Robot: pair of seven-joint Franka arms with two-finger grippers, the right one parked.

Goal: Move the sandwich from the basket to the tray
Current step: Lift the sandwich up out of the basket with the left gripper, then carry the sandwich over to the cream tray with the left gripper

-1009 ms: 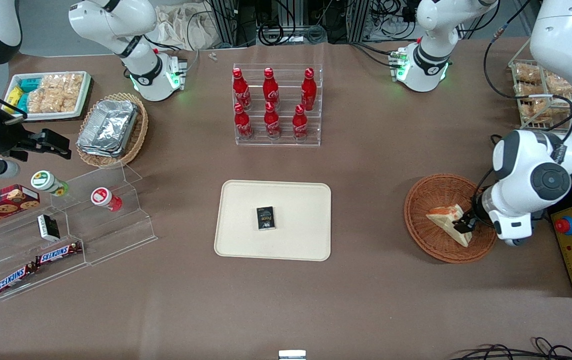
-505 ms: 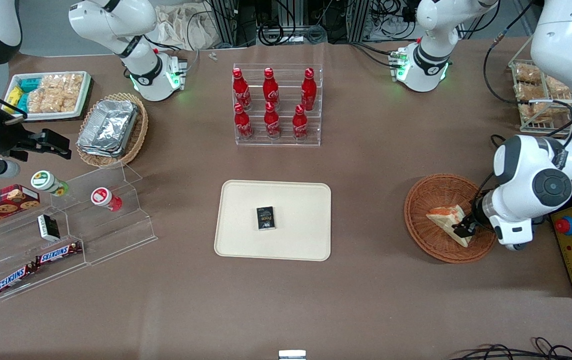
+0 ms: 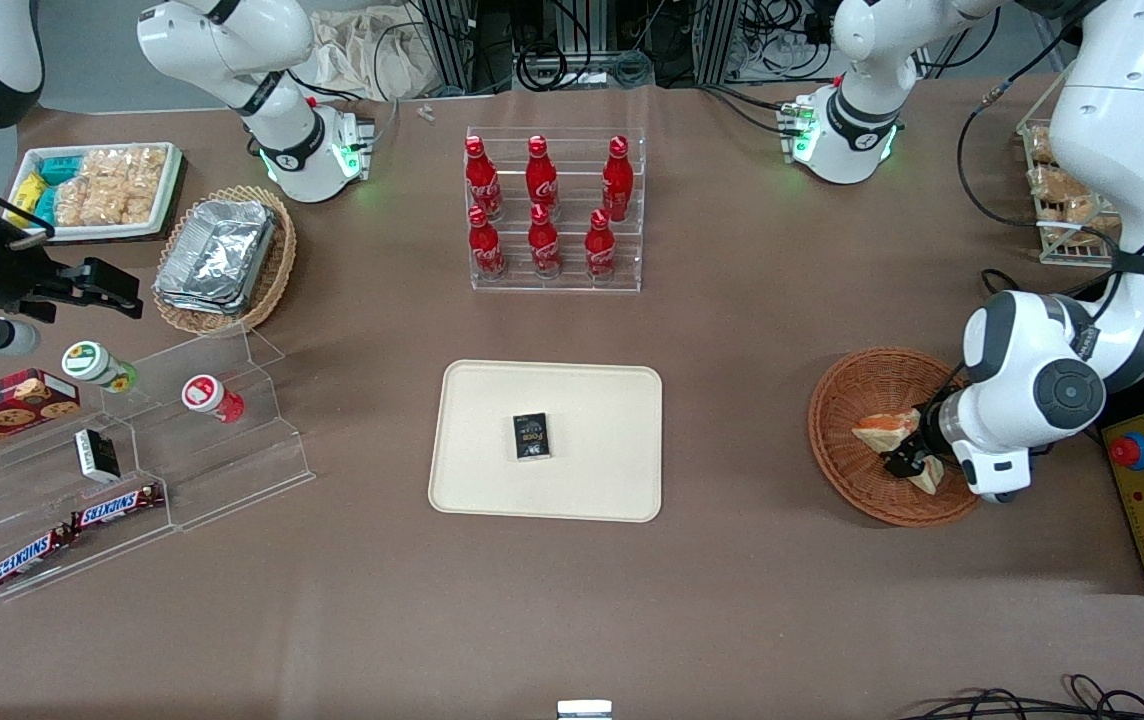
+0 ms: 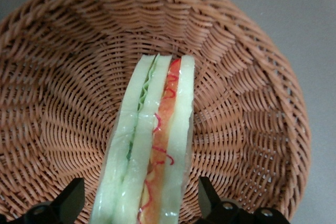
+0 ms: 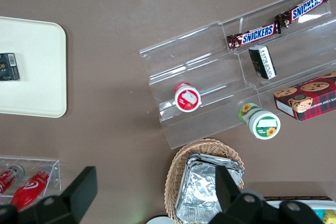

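Front view, table [image 3: 782, 600]: brown surface filling nearly the whole frame.
Tray [image 3: 492, 480]: cream rectangle at centre frame, a small black box [image 3: 531, 436] lying flat on it.
Basket [image 3: 857, 400]: round reddish-brown wicker at right of centre, well apart from the tray, toward the working arm's end of the table.
Bottle rack [image 3: 555, 210]: clear tiers with red bottles at upper centre, farther from the camera than the tray.
Sandwich [image 3: 882, 434]: wedge standing on edge in the basket; the wrist view shows its layered cut edge [image 4: 152, 150].
Gripper [image 3: 910, 462]: down inside the basket, fingers [image 4: 71, 200] spread on either side of the sandwich, not yet touching it.
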